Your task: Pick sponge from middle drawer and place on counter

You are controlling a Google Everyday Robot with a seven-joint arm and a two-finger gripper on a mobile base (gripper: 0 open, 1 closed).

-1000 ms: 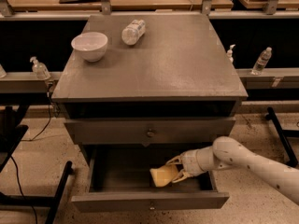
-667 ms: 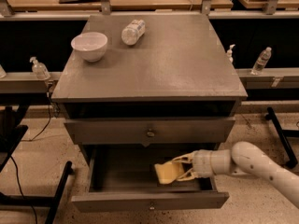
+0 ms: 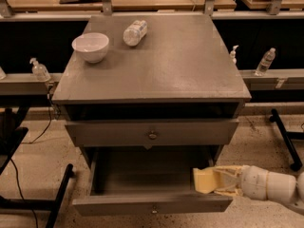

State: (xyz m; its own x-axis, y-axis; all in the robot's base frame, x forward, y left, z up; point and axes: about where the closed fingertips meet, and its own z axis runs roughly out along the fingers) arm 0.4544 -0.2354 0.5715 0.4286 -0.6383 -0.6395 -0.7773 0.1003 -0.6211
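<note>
The pale yellow sponge [image 3: 203, 180] is held at the right end of the open middle drawer [image 3: 142, 184], raised over its right wall. My gripper [image 3: 214, 180] reaches in from the right and is shut on the sponge's right side. The white arm trails off toward the lower right. The grey counter [image 3: 161, 61] is the cabinet top above the drawer.
A white bowl [image 3: 90, 46] and a plastic bottle lying on its side [image 3: 135, 32] sit at the back left of the counter. A closed drawer front with a brass knob [image 3: 152, 135] is above the open drawer. Black stand legs [image 3: 57, 194] flank the cabinet on the floor.
My gripper has pulled the sponge to the right and slightly up, from the drawer's middle right toward its right wall.
</note>
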